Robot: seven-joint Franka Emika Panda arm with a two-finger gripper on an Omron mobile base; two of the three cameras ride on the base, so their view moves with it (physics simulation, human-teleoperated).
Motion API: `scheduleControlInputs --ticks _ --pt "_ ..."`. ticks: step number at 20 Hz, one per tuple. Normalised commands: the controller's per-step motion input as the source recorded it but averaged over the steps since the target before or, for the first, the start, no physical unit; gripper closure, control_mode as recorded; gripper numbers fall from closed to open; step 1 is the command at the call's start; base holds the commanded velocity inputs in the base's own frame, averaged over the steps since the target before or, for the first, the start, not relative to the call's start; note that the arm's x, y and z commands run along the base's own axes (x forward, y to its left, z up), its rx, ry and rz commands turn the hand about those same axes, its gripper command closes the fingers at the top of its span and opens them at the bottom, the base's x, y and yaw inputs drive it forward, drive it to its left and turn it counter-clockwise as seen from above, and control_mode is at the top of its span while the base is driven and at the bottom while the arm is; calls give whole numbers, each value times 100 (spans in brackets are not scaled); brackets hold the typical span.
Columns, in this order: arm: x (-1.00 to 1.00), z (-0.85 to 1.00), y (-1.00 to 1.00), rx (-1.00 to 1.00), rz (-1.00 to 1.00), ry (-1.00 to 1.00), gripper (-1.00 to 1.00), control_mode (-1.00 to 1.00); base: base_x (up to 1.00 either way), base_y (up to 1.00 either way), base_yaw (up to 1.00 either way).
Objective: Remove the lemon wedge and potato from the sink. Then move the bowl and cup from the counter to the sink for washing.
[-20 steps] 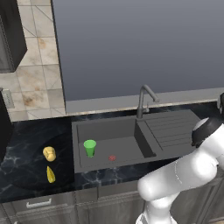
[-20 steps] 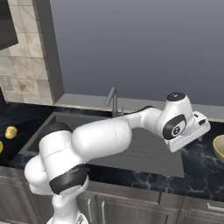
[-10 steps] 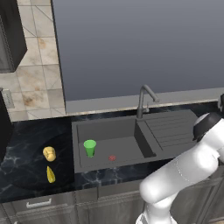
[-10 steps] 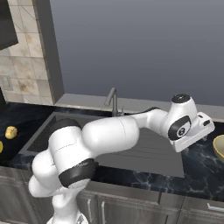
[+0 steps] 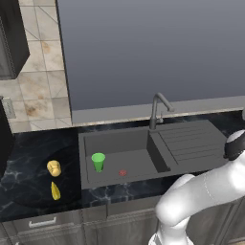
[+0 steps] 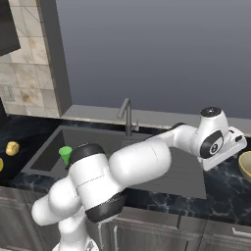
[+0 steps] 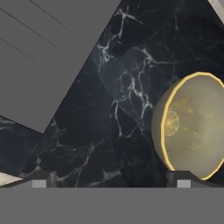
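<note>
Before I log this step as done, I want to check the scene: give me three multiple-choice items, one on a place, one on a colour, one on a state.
1. Where is the cup?
A. in the sink
B. on the drainboard
C. beside the potato

2. What colour is the drain?
A. green
B. red
C. yellow

3. How is the gripper near the bowl?
A. shut on the bowl
B. shut, empty
C. open, empty

Answers: 1 A, it stands in the basin, left of the drain. 2 B, a small red spot on the basin floor. 3 C, in the hand view the fingertips stand wide apart over bare counter, the bowl off to one side.
</note>
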Motion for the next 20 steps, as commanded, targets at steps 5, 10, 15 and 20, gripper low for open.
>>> scheduleControlInputs --ticks 5,10,15,20 --pt "16 -13 -17 0 0 0 -100 -100 0 0 0" --pt "11 -14 -12 0 -1 0 -100 -100 0 0 0" --pt "9 -12 -15 0 -2 0 -100 -100 0 0 0" --pt "10 -9 -18 0 -3 0 -100 -100 0 0 0"
